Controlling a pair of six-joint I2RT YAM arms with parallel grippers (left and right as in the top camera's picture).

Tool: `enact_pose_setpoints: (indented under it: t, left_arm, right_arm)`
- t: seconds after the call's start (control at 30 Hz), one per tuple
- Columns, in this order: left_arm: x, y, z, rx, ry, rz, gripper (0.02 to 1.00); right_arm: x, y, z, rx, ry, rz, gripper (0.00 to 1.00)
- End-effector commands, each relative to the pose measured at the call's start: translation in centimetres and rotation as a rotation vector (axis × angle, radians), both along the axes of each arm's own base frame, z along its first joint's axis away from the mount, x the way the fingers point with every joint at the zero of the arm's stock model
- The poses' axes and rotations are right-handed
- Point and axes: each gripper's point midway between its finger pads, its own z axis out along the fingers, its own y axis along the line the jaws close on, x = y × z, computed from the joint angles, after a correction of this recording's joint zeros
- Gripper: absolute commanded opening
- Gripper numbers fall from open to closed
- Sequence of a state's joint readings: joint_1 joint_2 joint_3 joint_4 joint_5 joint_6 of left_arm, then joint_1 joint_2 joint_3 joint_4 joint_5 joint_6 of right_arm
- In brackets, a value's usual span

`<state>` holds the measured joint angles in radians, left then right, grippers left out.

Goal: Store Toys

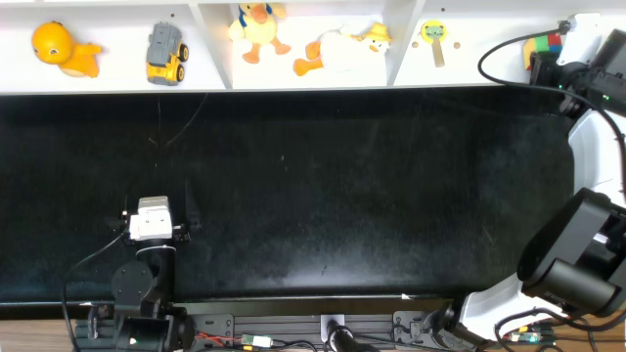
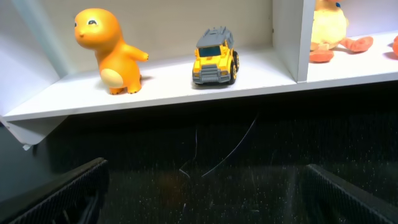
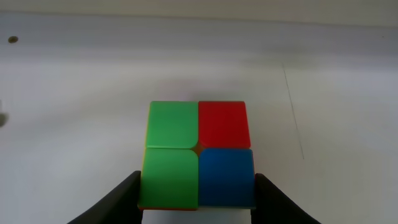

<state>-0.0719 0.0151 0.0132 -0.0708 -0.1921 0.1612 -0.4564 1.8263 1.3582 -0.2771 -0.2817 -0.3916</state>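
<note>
Cube [image 3: 198, 154] is held between right gripper's [image 3: 198, 186] fingers at the shelf's [image 1: 293, 83] right end, placing is judged in hand, set-down and release are called for, left gripper's [image 2: 205, 186] fingers are spread wide.

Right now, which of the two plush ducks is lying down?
The white duck on the right, tipped over, orange feet pointing sideways; the yellow duck beside it sits upright.

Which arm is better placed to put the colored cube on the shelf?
Right: the right gripper holds the cube at the white shelf; the left gripper is open over the black mat.
</note>
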Motion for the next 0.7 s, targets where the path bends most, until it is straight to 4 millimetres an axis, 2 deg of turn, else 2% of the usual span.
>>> enact_pose_setpoints:
  t: [0.03, 0.7]
  left_arm:
    - [-0.05, 0.11, 0.11, 0.014, -0.009, 0.007, 0.998]
    - [-0.05, 0.11, 0.11, 0.014, -0.009, 0.007, 0.998]
  right_arm:
    - [1.02, 0.00, 1.62, -0.001, -0.045, 0.007, 0.481]
    - [1.71, 0.08, 1.55, -0.003, -0.064, 0.004, 0.505]
